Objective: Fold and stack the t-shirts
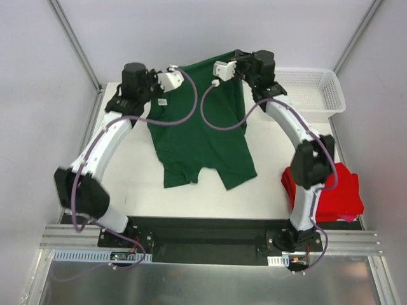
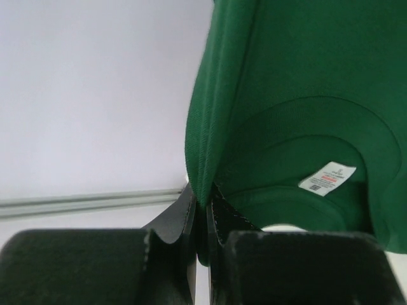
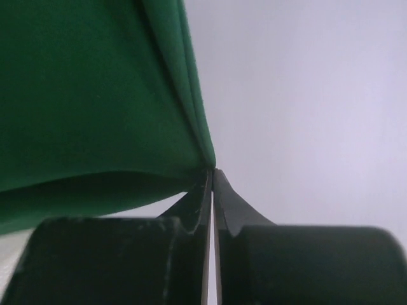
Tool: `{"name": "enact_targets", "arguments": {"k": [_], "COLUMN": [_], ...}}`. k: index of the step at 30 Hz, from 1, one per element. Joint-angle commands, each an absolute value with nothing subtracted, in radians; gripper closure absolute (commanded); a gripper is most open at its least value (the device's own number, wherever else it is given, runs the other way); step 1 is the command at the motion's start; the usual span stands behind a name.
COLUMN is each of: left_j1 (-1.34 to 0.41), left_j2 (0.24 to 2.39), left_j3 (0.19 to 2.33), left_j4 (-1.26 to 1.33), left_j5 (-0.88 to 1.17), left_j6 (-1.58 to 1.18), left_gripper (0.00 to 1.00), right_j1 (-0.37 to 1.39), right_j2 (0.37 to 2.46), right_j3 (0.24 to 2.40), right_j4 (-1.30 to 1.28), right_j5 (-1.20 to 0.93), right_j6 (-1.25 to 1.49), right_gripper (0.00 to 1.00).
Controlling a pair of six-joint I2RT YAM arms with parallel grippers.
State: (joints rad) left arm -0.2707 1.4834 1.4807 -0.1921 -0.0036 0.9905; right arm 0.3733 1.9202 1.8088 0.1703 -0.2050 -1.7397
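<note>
We held the dark green soft cloth t-shirt (image 1: 200,127) up at twelve o'clock, left fingers (image 2: 178,222) clenched near its collar and right fingers (image 3: 235,206) at its hem end, the lower part draped on the white desk (image 1: 137,184). To lay it flat, we judged both arms should travel evenly with the cloth taut, away from the bright red cloth t-shirt (image 1: 343,190) at four o'clock.

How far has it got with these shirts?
The red t-shirt lies bundled on the table at the near right, seemingly folded. The green t-shirt is in hand: the left tool and right tool each pinch its top edge, its lower part draped down. Folding it and stacking remain.
</note>
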Motion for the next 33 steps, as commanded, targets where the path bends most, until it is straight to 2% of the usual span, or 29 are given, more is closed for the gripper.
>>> {"name": "enact_targets", "arguments": {"k": [1,4,6,9,13,18,25,27,30,33], "left_j1": [-0.181,-0.17,-0.17,-0.17,-0.184,-0.248,-0.414,-0.457,-0.466,-0.466], "left_j2": [1.681,1.79,1.821,1.8,1.682,1.456,1.227,1.171,1.1,1.062], "left_j3": [1.88,2.145,2.262,2.306,2.197,1.891,1.674,1.67,1.677,1.712], "left_j4": [-0.103,-0.103,-0.1,-0.078,-0.066,-0.057,-0.098,-0.123,-0.166,-0.173], "left_j5": [-0.123,-0.124,-0.123,-0.133,-0.159,-0.208,-0.317,-0.339,-0.347,-0.4], "left_j6": [1.046,1.094,1.124,1.129,1.077,1.035,1.026,1.058,1.129,1.192], "left_gripper": [1.0,1.0,1.0,1.0,1.0,1.0,1.0,1.0,1.0,1.0], "right_j1": [0.302,0.291,0.281,0.282,0.285,0.324,0.383,0.414,0.471,0.531], "right_j2": [2.122,2.198,2.168,2.053,1.887,1.671,1.41,1.353,1.224,1.131], "right_j3": [2.251,2.414,2.378,2.206,1.975,1.712,1.605,1.609,1.615,1.543], "right_j4": [0.298,0.363,0.422,0.557,0.747,0.761,0.358,0.243,-0.088,-0.228], "right_j5": [-0.009,-0.021,-0.051,-0.028,-0.006,0.084,0.241,0.25,0.195,0.144], "right_j6": [-1.801,-1.864,-1.903,-1.924,-1.968,-1.956,-1.711,-1.634,-1.569,-1.612], "right_gripper": [0.99,0.99,0.99,0.99,0.99,0.99,0.99,0.99,0.99,0.99]}}
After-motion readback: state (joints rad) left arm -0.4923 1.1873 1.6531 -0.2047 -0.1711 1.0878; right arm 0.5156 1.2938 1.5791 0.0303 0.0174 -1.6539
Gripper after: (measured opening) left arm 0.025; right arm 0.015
